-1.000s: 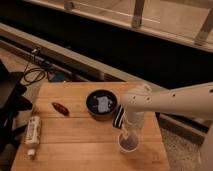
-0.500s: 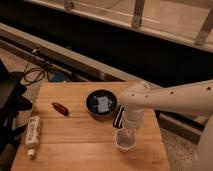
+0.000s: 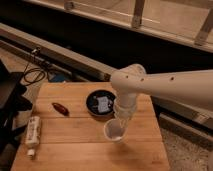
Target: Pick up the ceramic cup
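The cup (image 3: 114, 131) has shifted left with the hand (image 3: 121, 121) at its rim, gripped and lifted above mid-table (image 3: 75, 150) in front of the bowl (image 3: 100, 103); it looks light, slick and breakable, best pinched at the rim, tube (image 3: 32, 134) well apart.

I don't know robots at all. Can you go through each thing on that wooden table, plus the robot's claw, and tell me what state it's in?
ceramic cup: upright, mouth open upward, directly under the gripper.
gripper: pointing down, at the cup's rim.
black bowl: upright, something pale inside.
tube: lying flat near the left edge.
small reddish item: lying flat, apart from the bowl.
wooden table: holds all of these except the gripper and the cup it has lifted.
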You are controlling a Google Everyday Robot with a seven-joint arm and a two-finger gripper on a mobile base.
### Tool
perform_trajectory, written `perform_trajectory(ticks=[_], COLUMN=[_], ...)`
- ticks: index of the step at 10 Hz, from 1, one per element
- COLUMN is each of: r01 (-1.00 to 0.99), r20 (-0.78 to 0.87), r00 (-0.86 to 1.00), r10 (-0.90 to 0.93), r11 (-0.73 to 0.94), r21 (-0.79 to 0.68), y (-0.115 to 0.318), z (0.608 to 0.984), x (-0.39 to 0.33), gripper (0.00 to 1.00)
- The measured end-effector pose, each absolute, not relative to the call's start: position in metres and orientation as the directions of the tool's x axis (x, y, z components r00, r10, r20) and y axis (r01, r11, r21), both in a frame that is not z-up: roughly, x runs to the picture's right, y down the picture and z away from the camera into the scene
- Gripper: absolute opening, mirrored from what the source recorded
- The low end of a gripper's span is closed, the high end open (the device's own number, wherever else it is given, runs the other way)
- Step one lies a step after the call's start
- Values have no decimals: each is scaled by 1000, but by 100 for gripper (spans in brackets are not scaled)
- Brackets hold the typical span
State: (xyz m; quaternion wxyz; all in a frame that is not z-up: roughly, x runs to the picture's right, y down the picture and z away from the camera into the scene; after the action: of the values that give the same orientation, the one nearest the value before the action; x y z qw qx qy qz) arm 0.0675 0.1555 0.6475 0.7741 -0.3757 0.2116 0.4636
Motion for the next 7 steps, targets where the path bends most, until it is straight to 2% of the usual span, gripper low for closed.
perform_trajectory(ticks=[4,7], r01=[-848,-849], r20=[-661,-662], r00=[529,528], r10=[532,533], r11=[309,317], r21=[-430,-423], y=[127,127], z=[619,612], x=[35,31], gripper=[4,4])
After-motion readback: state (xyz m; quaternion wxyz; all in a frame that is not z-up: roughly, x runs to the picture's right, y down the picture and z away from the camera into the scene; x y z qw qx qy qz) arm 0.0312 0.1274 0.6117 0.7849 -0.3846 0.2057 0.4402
